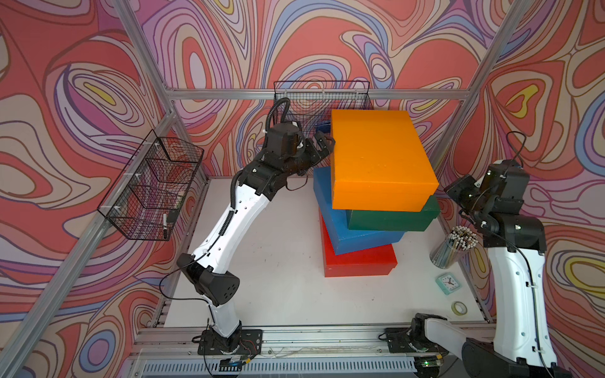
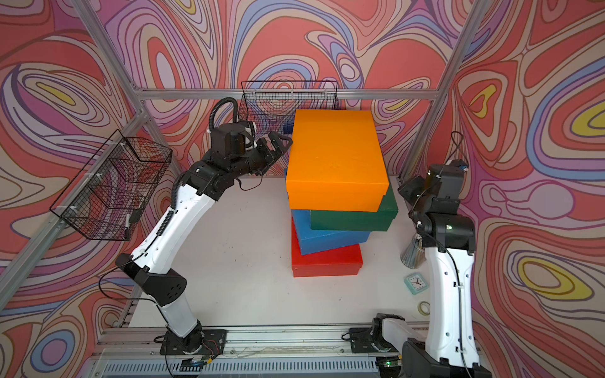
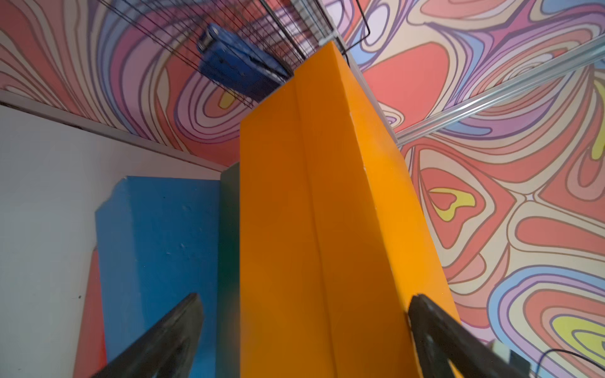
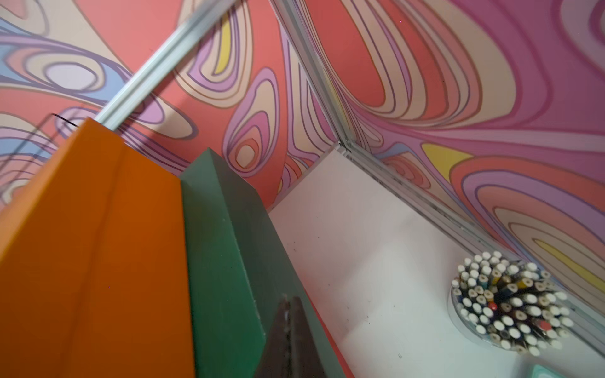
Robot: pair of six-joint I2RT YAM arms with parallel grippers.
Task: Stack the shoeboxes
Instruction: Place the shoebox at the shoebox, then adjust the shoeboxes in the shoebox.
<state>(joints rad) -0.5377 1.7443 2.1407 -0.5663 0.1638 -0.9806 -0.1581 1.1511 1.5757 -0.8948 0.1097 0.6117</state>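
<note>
On the table, right of its middle, we saw one stack: the bottom box, on it the second box, then the third box, then the top box, each askew to the one below. Right of the stack stood a pencil cup, before it a clock, then a tape roll. A basket hung on the back wall behind the stack, another basket on the left wall.

White table, right edge: clear cup of pencils, small teal clock nearer the front, roll of tape nearer still, each apart from the others. Black wire basket hangs on the left frame rail. Second wire basket on the back rail holds a blue object, too blurred to identify
</note>
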